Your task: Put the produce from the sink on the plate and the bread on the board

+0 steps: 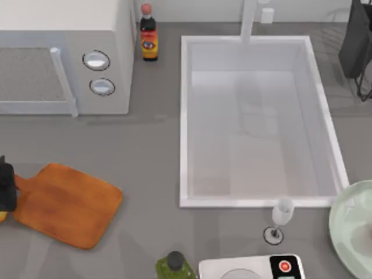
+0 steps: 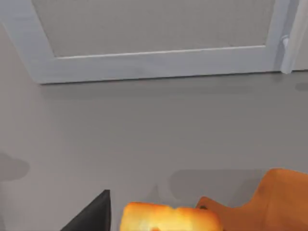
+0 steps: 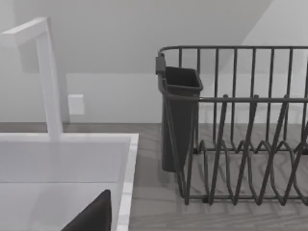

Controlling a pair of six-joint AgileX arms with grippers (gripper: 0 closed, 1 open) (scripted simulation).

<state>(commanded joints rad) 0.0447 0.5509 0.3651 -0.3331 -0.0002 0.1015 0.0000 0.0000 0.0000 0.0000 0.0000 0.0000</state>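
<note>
At the table's far left edge, my left gripper (image 1: 6, 186) stands just left of the orange-brown board (image 1: 67, 203). It is open around the golden bread (image 2: 168, 219). One dark finger (image 2: 94, 216) stands a small gap away from the loaf's side. A sliver of the bread (image 1: 2, 216) shows under the gripper. The white sink (image 1: 185, 116) holds nothing. The pale green plate (image 1: 351, 226) is cut off at the lower right edge. The produce on the plate is mostly out of view. My right gripper (image 3: 154, 227) is open and hovers low by the sink's rim (image 3: 126, 192), with one finger (image 3: 94, 216) showing.
A white microwave (image 1: 58, 52) stands at the back left beside a dark sauce bottle (image 1: 149, 35). A dark dish rack (image 3: 240, 144) stands right of the sink. A wine glass (image 1: 281, 216), a green bottle (image 1: 174, 266) and a white scale (image 1: 250, 267) stand near the front edge.
</note>
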